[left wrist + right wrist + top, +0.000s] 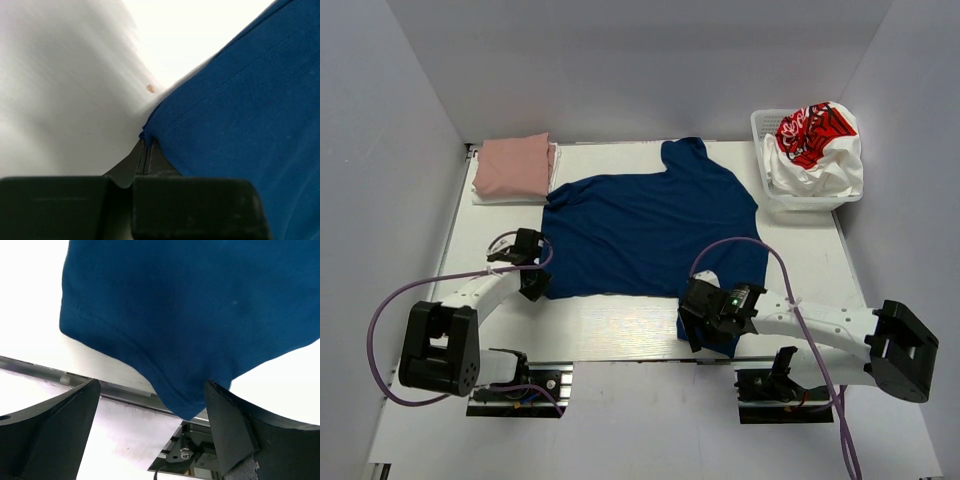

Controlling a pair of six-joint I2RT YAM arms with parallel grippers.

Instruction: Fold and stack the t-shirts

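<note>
- Pinching the near left corner of the navy t-shirt [650,225] with the left hand [146,150], jaws clenched tight on the hem.
- Keeping the right hand [152,384] released wide, one finger on either side of the shirt's near right corner, gripping nothing.
- Spreading that shirt flat across the middle of the surface [620,325], draping its near right corner past the front edge.
- Resting a folded pink t-shirt [513,165] at the far left corner.
- Bunching a white t-shirt [825,150] with red print inside the basket [763,122] at the far right.
</note>
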